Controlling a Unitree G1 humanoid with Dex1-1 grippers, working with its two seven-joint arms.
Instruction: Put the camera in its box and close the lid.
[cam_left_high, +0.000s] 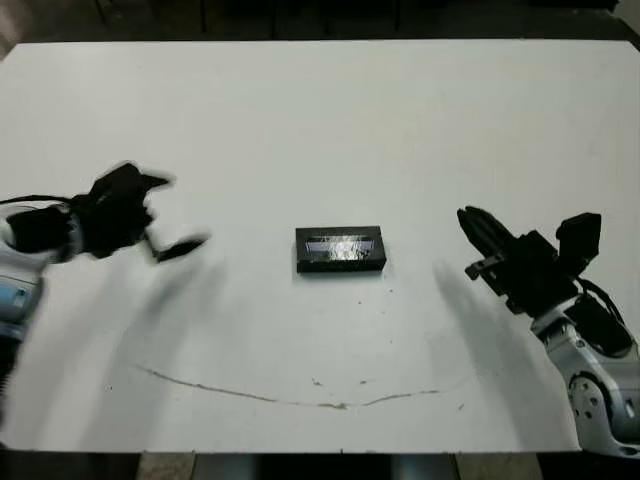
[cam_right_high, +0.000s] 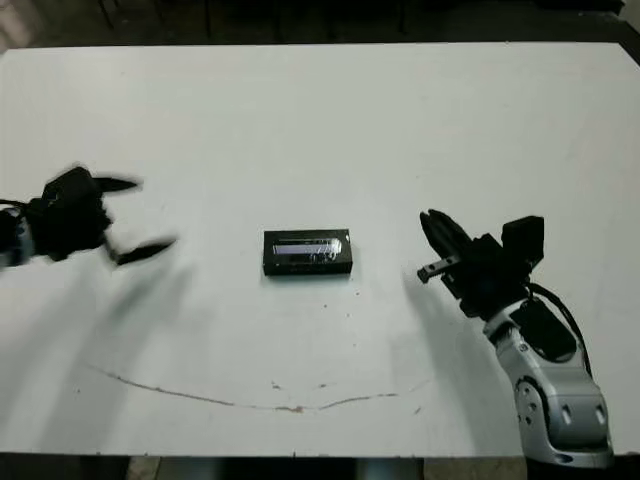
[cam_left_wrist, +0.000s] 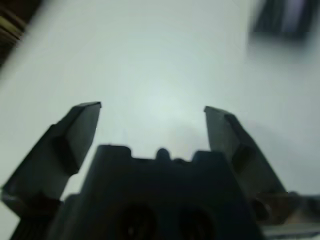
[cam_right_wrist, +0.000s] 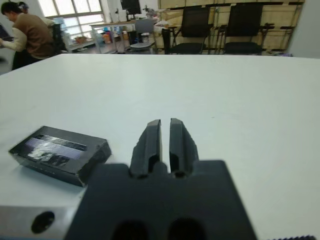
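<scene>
A black box (cam_left_high: 340, 264) sits at the middle of the white table with the lid (cam_left_high: 340, 245), marked by a pale shiny window strip, lying flat on top of it. The camera is hidden in every view. My left gripper (cam_left_high: 183, 211) hovers well to the left of the box, blurred, its fingers (cam_left_wrist: 82, 125) spread open and holding nothing. Off to the right of the box, my right gripper (cam_left_high: 468, 218) has its two fingers (cam_right_wrist: 152, 137) pressed together and empty. The box (cam_right_wrist: 60, 150) also shows in the right wrist view.
A thin brownish line (cam_left_high: 300, 400) runs across the table (cam_left_high: 320, 120) near its front edge. Beyond the far edge, the right wrist view shows a person (cam_right_wrist: 30, 32), desks and black chairs (cam_right_wrist: 200, 30).
</scene>
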